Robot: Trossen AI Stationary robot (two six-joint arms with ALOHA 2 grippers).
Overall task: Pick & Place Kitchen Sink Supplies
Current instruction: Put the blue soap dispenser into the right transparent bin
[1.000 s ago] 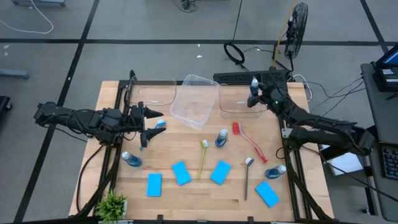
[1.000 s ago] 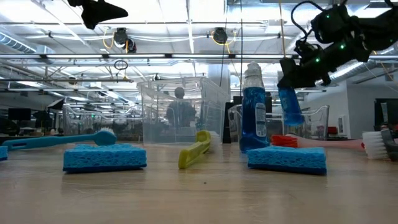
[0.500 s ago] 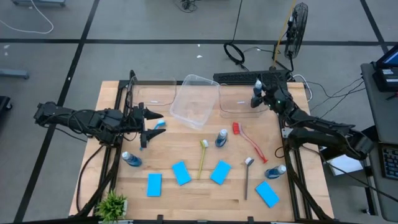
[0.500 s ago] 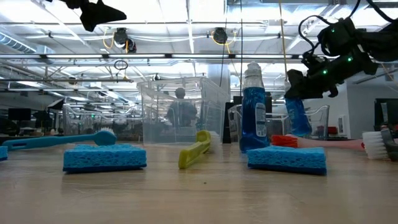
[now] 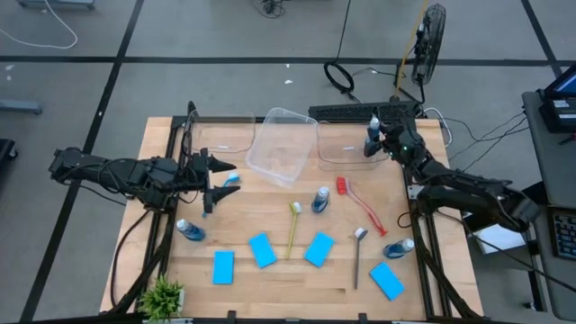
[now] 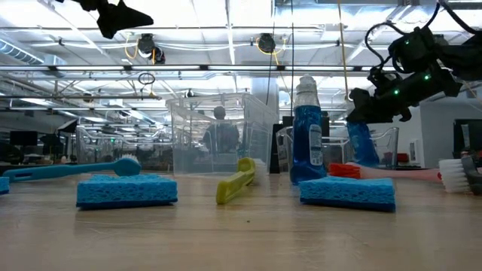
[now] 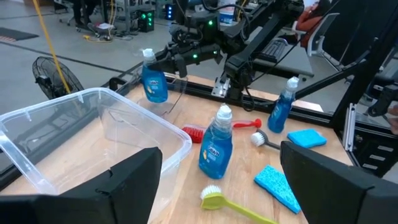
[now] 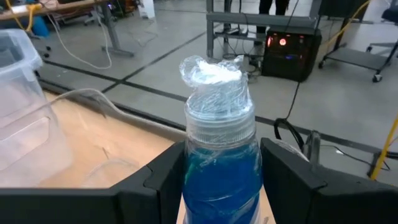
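Over the right-hand clear tub (image 5: 344, 144) at the table's back edge, your right gripper (image 5: 378, 141) clamped a bottle of blue liquid (image 5: 371, 137), hanging inside that tub's rim. Well left of the tub, your left gripper (image 5: 219, 175) hovered, fingers spread, empty.

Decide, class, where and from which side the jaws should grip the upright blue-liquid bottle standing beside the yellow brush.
Grip the bottle across its narrower upper body, just under the cap, coming straight down from above. It stands upright and its neck tapers, so the jaws can close around it. The yellow brush and red brush lie close on either side, which probably crowds a low sideways approach.
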